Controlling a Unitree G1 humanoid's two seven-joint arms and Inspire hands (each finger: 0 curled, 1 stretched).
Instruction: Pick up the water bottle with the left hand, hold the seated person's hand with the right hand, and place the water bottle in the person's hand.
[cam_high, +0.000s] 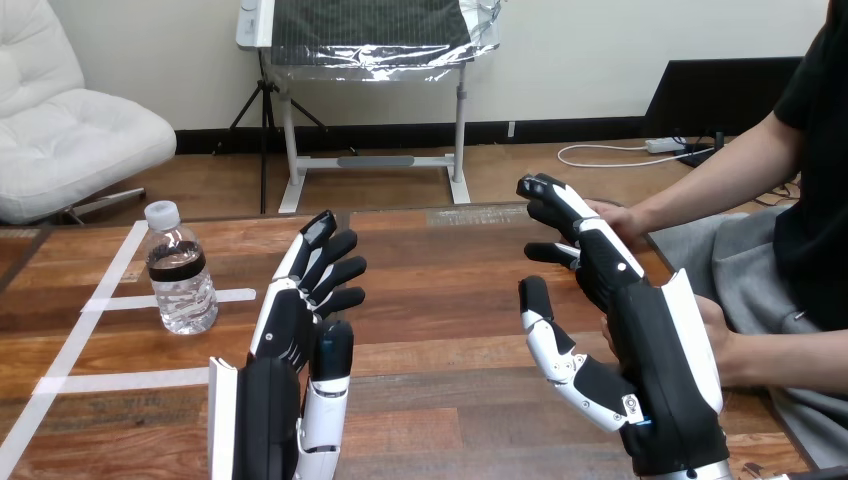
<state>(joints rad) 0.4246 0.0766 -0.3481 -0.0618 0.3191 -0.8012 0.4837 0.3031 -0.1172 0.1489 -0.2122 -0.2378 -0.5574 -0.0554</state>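
Right of the upright water bottle (181, 272), clear with white cap and dark label, your left hand (298, 322) and farther-off right hand (640, 340) have straight, empty fingers.

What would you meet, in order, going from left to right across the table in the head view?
water bottle → left hand → right hand. The person's upper hand and lower hand overlap the right hand, so they are left out.
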